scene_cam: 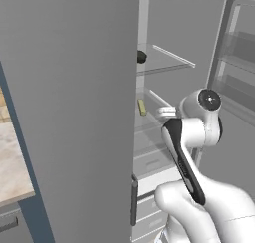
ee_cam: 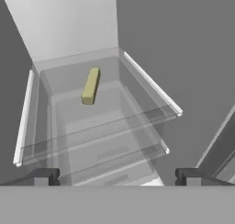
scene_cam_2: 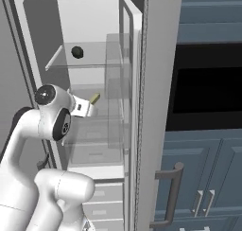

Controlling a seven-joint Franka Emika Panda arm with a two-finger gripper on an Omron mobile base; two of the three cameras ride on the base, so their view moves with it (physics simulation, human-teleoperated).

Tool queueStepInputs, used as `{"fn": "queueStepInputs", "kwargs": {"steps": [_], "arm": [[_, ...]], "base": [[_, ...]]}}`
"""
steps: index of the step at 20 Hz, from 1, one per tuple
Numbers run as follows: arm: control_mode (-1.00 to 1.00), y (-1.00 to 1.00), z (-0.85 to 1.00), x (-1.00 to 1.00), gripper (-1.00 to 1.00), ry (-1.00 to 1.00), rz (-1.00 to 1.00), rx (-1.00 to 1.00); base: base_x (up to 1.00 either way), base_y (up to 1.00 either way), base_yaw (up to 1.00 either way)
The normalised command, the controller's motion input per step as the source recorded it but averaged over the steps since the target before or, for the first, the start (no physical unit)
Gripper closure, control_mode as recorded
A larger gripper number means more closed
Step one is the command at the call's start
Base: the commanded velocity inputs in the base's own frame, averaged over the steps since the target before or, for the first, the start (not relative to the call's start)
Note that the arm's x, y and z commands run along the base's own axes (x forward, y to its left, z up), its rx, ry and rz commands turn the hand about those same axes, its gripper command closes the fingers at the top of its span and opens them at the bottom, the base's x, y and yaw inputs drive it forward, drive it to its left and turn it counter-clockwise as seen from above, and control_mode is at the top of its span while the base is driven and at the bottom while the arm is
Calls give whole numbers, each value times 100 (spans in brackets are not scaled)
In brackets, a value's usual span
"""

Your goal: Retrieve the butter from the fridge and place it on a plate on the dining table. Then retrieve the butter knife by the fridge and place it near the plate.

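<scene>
Lying on a glass fridge shelf (ee_cam: pixel 137 122), the butter (ee_cam: pixel 90 85) seemingly sits well beyond wide-spread fingers (ee_cam: pixel 43 176).

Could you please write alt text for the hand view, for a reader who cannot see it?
A pale yellow-green stick of butter lies on a clear glass shelf inside the open fridge, ahead of the open gripper.
</scene>
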Motion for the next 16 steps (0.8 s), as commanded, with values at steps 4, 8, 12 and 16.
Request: {"fn": "queueStepInputs", "kwargs": {"steps": [4,8,12,16], "arm": [[-100,6,0,48,-100,0,0,0],[-100,14,0,44,-100,0,0,0],[-100,20,0,33,-100,0,0,0],[-100,4,-4,9,-100,0,7,0]], "base": [[0,0,0],[0,0,0],[0,0,0],[0,0,0]]}}
